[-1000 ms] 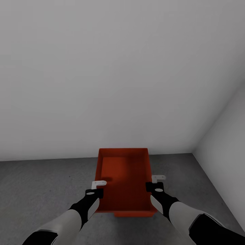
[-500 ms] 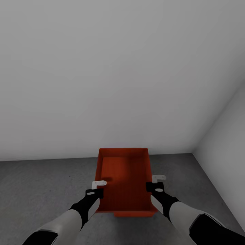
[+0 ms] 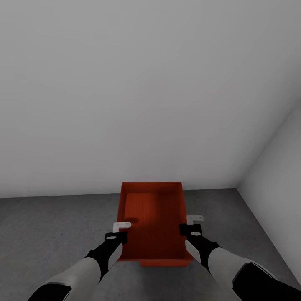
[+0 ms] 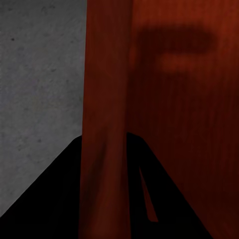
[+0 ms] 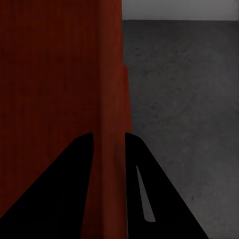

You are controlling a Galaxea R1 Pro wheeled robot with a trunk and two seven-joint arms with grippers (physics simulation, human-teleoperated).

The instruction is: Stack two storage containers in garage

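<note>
Item: one orange-red container (image 3: 152,221), held between two grippers above the grey concrete floor (image 3: 50,225) of the garage.

Detail: the container is open-topped, rectangular, its long axis running away from the robot, its far end near the pale wall (image 3: 125,92) and a side wall (image 3: 276,167) off to its right. Left gripper (image 3: 118,232) is clamped on the container's left wall; in the left wrist view the two dark fingers (image 4: 55,199) sit either side of that thin wall (image 4: 102,124). Right gripper (image 3: 191,224) is clamped on the right wall; in the right wrist view its fingers (image 5: 59,194) straddle the wall (image 5: 112,124) likewise. Below the container's near edge a second orange-red edge (image 3: 163,263) shows; whether it belongs to another container cannot be told.
</note>
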